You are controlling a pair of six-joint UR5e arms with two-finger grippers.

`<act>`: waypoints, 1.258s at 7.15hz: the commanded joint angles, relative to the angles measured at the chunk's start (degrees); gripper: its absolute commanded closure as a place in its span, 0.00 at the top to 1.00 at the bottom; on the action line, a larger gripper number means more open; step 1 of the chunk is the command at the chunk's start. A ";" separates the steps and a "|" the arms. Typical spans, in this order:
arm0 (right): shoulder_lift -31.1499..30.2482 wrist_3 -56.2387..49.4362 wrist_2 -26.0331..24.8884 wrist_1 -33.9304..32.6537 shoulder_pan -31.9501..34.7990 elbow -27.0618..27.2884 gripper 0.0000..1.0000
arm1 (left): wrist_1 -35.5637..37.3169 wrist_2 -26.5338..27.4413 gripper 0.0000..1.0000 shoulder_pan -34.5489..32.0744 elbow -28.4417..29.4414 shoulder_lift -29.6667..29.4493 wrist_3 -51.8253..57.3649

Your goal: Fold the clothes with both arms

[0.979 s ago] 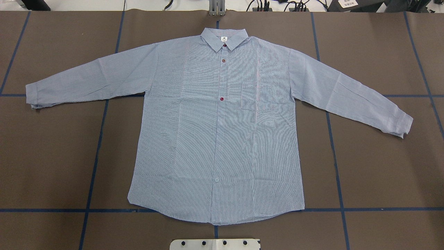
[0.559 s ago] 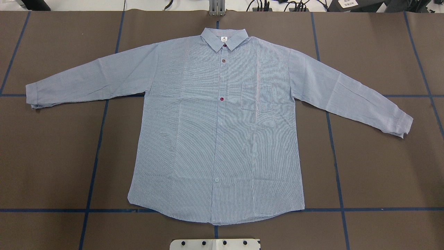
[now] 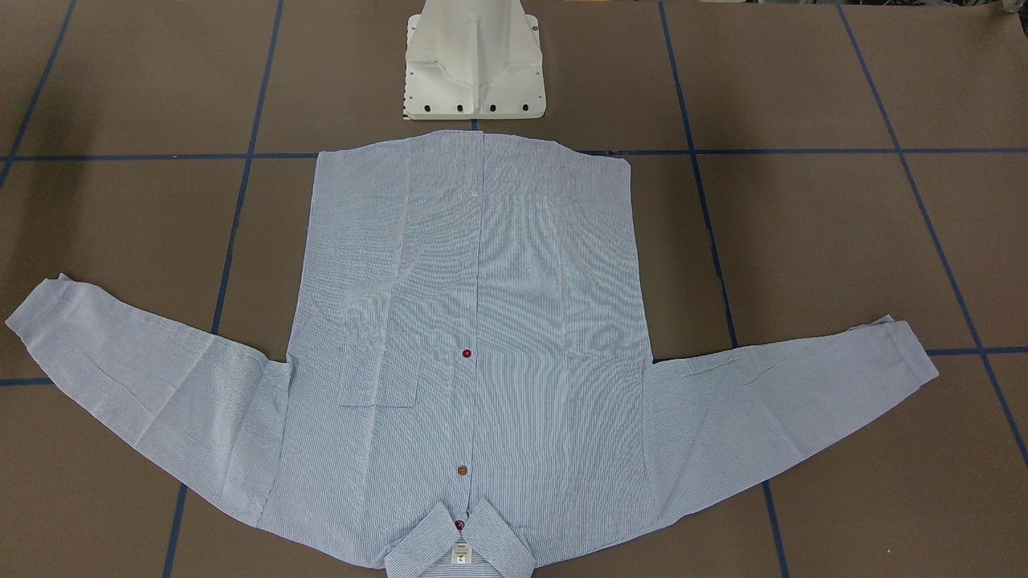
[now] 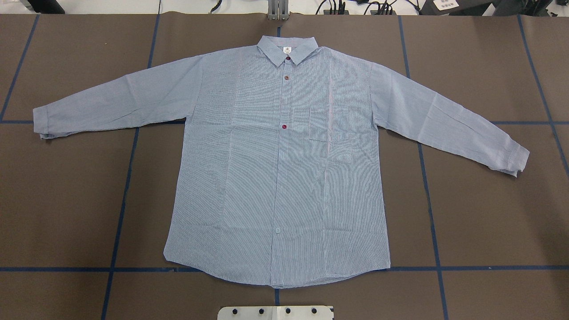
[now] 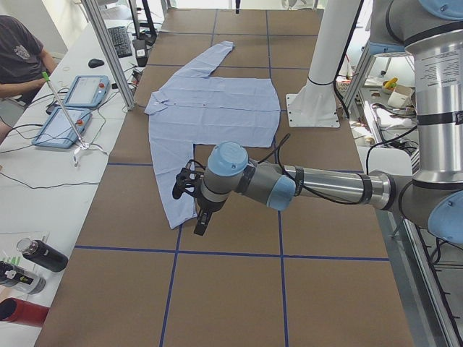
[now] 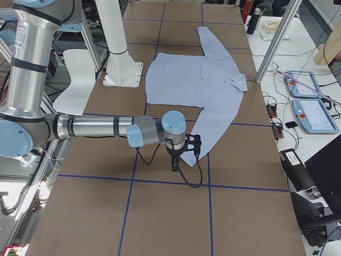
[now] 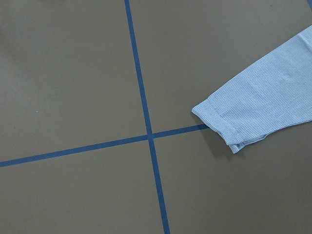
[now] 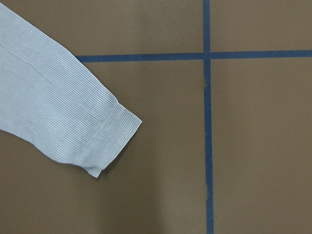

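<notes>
Overhead exterior view: a brown table gridded with blue tape lines carries a light blue striped shirt, spread flat and face up, buttoned, both sleeves angled out from its body. The left arm reaches out level over the table toward the shirt's sleeve on the robot's left side, and the right arm does the same at the opposite sleeve. A white base pedestal stands just off the shirt's hem, the end farthest from the collar. The left gripper hangs near one cuff. The right gripper hangs near the other cuff. Both show only in the side views, so whether their fingers are apart or together cannot be told — neither wrist camera catches them. A chest pocket sits beside the shirt's placket, level with a red button; a brown button lies nearer the collar.
</notes>
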 commanded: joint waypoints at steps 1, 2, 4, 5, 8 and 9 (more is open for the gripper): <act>5.82 10.17 -0.14 0.17 -2.94 -3.95 1.00 | -0.23 -0.09 1.00 0.09 -0.32 0.00 0.07; 8.12 17.89 -0.23 3.74 -5.30 -6.50 0.99 | -0.23 -0.09 1.00 0.09 -1.19 0.00 0.07; 8.14 39.13 -5.22 21.88 -12.06 -11.95 0.94 | -0.23 -0.09 1.00 0.09 -1.64 0.00 0.07; 8.14 45.50 -5.33 24.66 -13.92 -13.54 0.95 | -0.14 -0.09 1.00 0.09 -1.90 0.00 -0.02; 7.26 48.27 -5.41 26.79 -17.09 -13.55 0.84 | -0.14 -0.09 1.00 0.09 -1.90 0.00 -0.02; 7.18 48.37 -5.33 26.80 -17.45 -13.64 0.82 | -0.14 -0.09 1.00 0.09 -1.90 0.00 -0.02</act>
